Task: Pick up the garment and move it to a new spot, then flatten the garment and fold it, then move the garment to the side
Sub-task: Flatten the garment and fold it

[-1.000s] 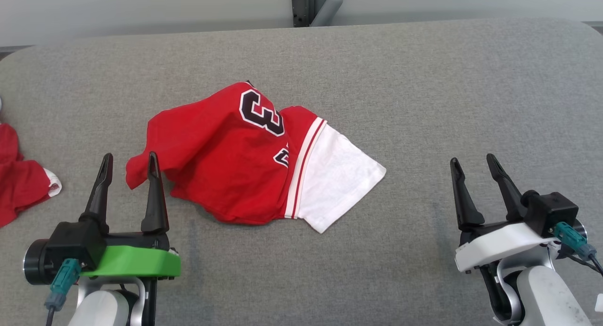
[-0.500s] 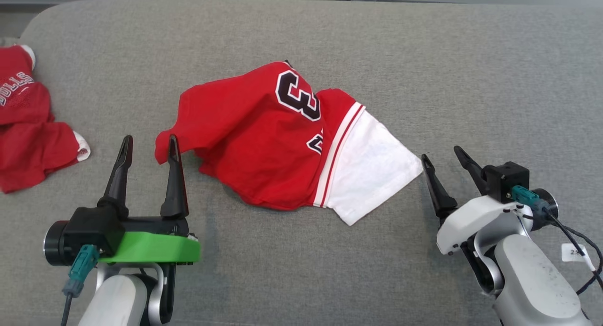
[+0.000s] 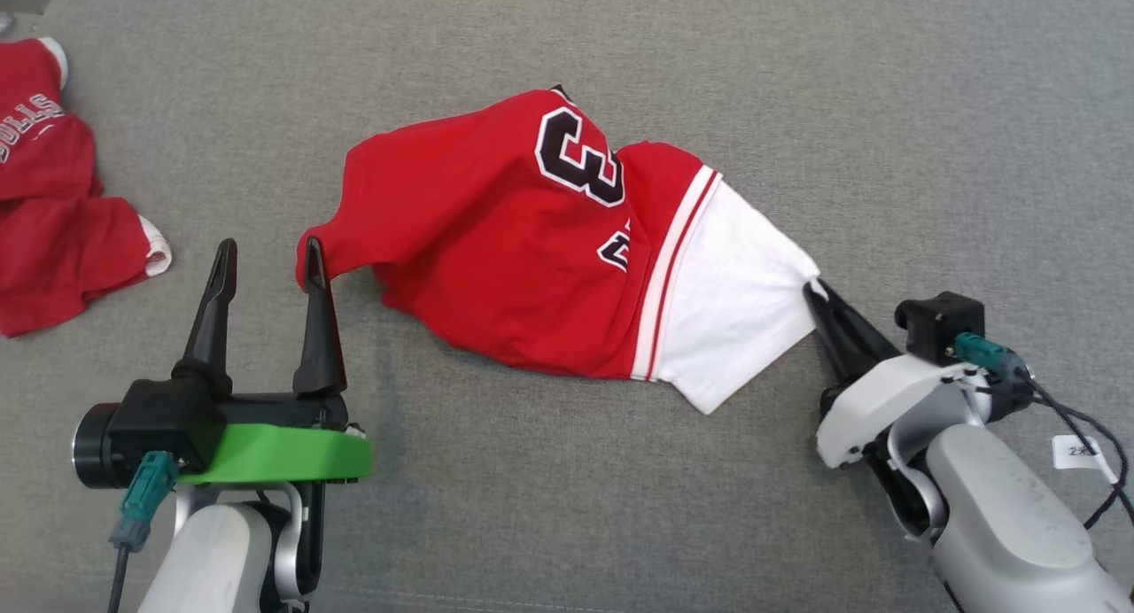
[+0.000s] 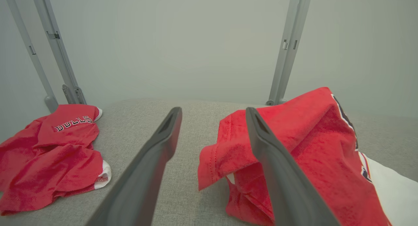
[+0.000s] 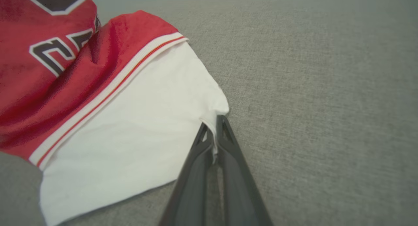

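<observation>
Right pincer (image 3: 813, 287) is clamping the garment's (image 3: 514, 259) white corner; the opposite red corner is lying just beside the wide-open left pincer (image 3: 268, 250).

Light is even and soft over the bench (image 3: 886, 108), apparently from above, since shadows sit close under things. No glare.

Head view: sharp, weave readable. There is a faint shadow along the near edge of the garment (image 3: 505, 241) and a soft smudge near-left of it, beside my left hand (image 3: 267, 245).

Left wrist view: the metal posts (image 4: 287, 46) behind the garment lean outward from wide-angle bend. Fingers (image 4: 153, 167) are out of focus and the wall (image 4: 196, 40) is hazy with a grey-green cast.

Right wrist view: the garment's white sleeve (image 5: 130, 128) is nearly washed out with little texture, and its red part is blurred. The bench grain beyond the garment is soft.
</observation>
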Motion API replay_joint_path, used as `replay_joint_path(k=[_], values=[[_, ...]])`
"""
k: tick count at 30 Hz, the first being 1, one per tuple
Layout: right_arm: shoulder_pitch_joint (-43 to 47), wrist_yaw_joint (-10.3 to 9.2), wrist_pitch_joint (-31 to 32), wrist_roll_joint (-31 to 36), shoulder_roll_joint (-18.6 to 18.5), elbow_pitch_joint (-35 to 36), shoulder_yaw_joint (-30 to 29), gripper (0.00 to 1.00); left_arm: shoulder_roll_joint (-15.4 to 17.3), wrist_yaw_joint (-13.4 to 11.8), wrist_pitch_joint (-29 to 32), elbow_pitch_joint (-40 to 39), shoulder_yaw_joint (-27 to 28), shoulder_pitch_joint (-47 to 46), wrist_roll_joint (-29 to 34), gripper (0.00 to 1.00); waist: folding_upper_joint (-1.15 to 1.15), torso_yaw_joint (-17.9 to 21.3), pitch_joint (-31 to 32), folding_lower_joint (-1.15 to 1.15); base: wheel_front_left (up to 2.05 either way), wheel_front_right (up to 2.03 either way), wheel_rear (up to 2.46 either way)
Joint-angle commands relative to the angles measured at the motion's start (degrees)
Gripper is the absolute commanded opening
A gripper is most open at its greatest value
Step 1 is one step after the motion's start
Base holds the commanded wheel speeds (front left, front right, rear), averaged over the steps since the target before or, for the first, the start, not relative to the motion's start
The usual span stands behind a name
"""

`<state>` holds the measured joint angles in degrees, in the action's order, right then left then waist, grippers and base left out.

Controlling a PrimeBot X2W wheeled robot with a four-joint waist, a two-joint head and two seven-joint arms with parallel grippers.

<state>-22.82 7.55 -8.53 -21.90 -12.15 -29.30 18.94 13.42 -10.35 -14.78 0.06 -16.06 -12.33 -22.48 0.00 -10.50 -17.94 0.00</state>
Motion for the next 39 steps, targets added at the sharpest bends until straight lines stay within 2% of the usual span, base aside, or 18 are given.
replay_joint_path(k=[1,4,12,15,19,20,21,28,34,39], values=[[-0.89,-0.11,-1.32,-1.16,-1.61,1.33,-0.91,0.00,-0.05,0.34,-0.40,-0.35,0.62,-0.46,0.61,1.00,0.00,2.16,0.04,0.00,0.00,0.00,0.00],[-1.15,-0.11,-2.25,-1.54,-2.34,2.91,-2.29,0.00,-0.02,0.64,-0.40,-0.39,0.89,-0.36,0.90,1.00,0.00,3.39,0.02,0.00,0.00,0.00,0.00],[1.30,-0.11,-3.51,-1.23,-4.91,6.98,-13.96,0.00,0.04,1.32,-0.41,-0.09,0.82,-1.04,1.78,1.00,0.00,7.00,-0.30,0.00,0.00,0.00,0.00],[1.35,-0.11,-3.32,-1.17,-5.00,6.01,-19.77,0.00,0.17,1.64,-0.41,0.08,0.50,-1.29,2.10,1.00,0.00,7.98,-0.73,0.00,0.00,0.00,0.00],[0.13,-0.10,-3.61,-1.02,-4.24,2.80,-22.42,0.00,0.23,2.08,-0.42,0.62,0.00,-1.90,2.21,1.00,0.00,8.22,-1.39,0.00,0.00,0.00,0.00],[-0.26,-0.10,-3.84,-0.96,-4.04,2.05,-22.58,0.29,0.24,2.12,-0.42,0.74,-0.04,-2.03,2.26,1.00,0.00,8.30,-1.51,0.00,0.00,0.00,0.00],[-0.37,-0.10,-3.96,-0.64,-3.96,1.46,-22.53,1.00,0.21,2.13,-0.42,0.78,-0.12,-2.16,2.26,1.00,0.00,8.37,-1.59,0.00,0.00,0.00,0.00],[0.64,-0.10,-6.05,1.26,-2.55,1.67,-22.92,1.00,-0.16,1.69,-0.42,0.08,-0.45,-1.48,3.34,1.00,0.00,8.88,-0.90,0.00,0.00,0.00,0.00],[4.55,-0.10,-6.74,7.06,-0.19,11.95,-24.32,1.00,-0.31,1.48,-0.43,-0.17,0.21,0.44,3.59,1.00,0.00,9.72,1.39,0.00,0.00,0.00,0.00],[9.11,-0.10,-6.73,10.61,2.08,19.97,-23.15,1.00,-0.15,2.02,-0.43,0.67,-0.15,1.69,3.84,1.00,0.00,10.22,3.70,0.00,0.00,0.00,0.00]])
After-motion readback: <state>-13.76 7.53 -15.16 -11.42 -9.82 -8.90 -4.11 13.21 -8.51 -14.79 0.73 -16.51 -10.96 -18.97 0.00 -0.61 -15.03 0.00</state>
